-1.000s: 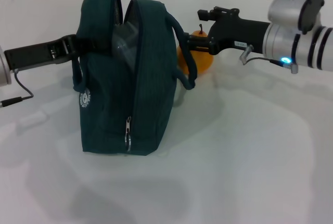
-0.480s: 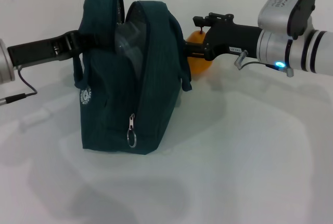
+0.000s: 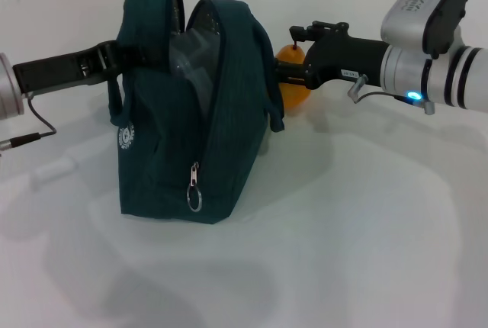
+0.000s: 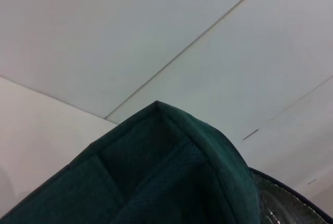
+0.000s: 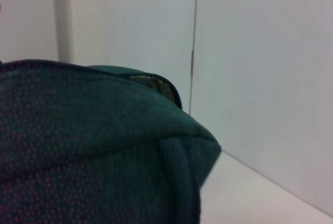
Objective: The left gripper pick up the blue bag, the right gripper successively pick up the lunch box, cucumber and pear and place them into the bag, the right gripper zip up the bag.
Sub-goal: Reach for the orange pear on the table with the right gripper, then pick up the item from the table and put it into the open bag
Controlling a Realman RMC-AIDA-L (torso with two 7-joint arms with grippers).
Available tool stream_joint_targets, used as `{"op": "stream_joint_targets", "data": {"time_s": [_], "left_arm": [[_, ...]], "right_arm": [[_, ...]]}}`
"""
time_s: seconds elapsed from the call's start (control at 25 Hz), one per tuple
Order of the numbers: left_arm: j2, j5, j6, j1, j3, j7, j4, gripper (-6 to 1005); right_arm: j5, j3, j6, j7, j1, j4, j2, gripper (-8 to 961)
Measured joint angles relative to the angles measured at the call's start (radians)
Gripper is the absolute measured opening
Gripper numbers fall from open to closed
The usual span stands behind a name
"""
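Note:
The blue bag (image 3: 168, 145) stands upright on the white table (image 3: 366, 229), its top open and silvery lining showing. My left gripper (image 3: 114, 57) reaches in from the left and is shut on the bag's upper left side. My right gripper (image 3: 280, 75) comes in from the right and is open by the orange-yellow pear (image 3: 296, 91), just behind the bag's right handle, beside the opening. The bag fabric fills the lower part of the left wrist view (image 4: 171, 182) and the lower left of the right wrist view (image 5: 93, 146). The lunch box and cucumber are out of sight.
The zipper's metal ring pull (image 3: 195, 191) hangs low on the bag's front edge. A thin cable (image 3: 30, 133) trails from the left arm over the table. A white wall runs along the back.
My right gripper has come down a little, still close behind the bag's handle. The bag has turned slightly, its zipper pull swinging to the right.

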Motion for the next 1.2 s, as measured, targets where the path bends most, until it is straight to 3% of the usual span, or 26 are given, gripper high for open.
{"op": "stream_joint_targets", "data": {"time_s": [0.28, 0.88, 1.2], "left_arm": [[-0.001, 0.0, 0.0, -0.002, 0.0, 0.001, 0.0, 32], [-0.002, 0.0, -0.001, -0.002, 0.0, 0.003, 0.0, 32], [-0.002, 0.0, 0.0, 0.001, 0.0, 0.002, 0.0, 32]], "right_arm": [[0.018, -0.003, 0.009, -0.002, -0.001, -0.01, 0.0, 688], [0.025, -0.003, 0.01, -0.021, -0.014, -0.018, 0.0, 41], [0.026, 0.002, 0.012, -0.041, -0.043, -0.045, 0.0, 22]]}}
